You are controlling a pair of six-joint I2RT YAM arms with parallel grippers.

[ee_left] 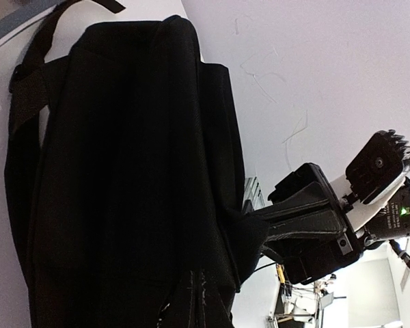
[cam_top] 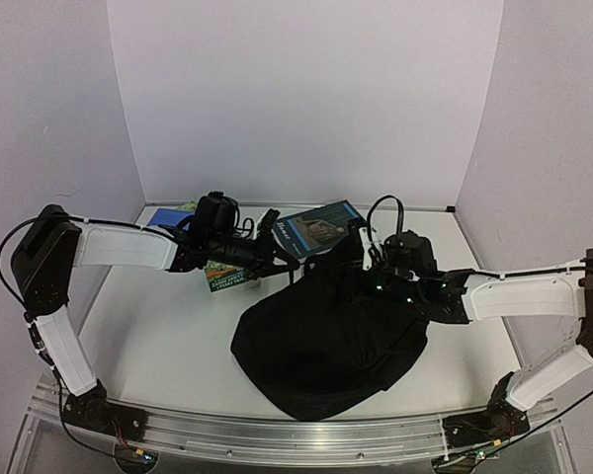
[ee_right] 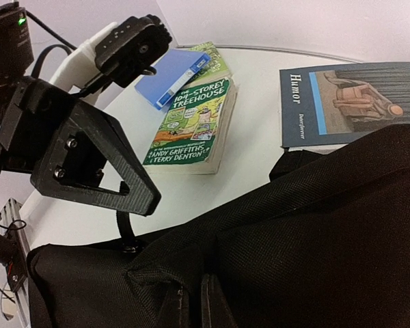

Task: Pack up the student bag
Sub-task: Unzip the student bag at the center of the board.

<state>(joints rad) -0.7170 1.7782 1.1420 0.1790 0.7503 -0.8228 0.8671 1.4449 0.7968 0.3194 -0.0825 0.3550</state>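
Mid-desk, the student bag (cam_top: 326,341) slumps in a big black heap of soft fabric, its long axis running near to far and its top edge toward the far wall. Both hands are on that far edge. The left hand (cam_top: 277,255) is at the far-left corner, fingers together, apparently pinching a small strap. The right hand (cam_top: 373,269) is at the far-right, clamped on a puckered fold. My call: pull the mouth apart next. Just beyond lie the Humor book (cam_top: 321,225) and, further left, the Treehouse paperback (ee_right: 191,126), which the left arm is nearer.
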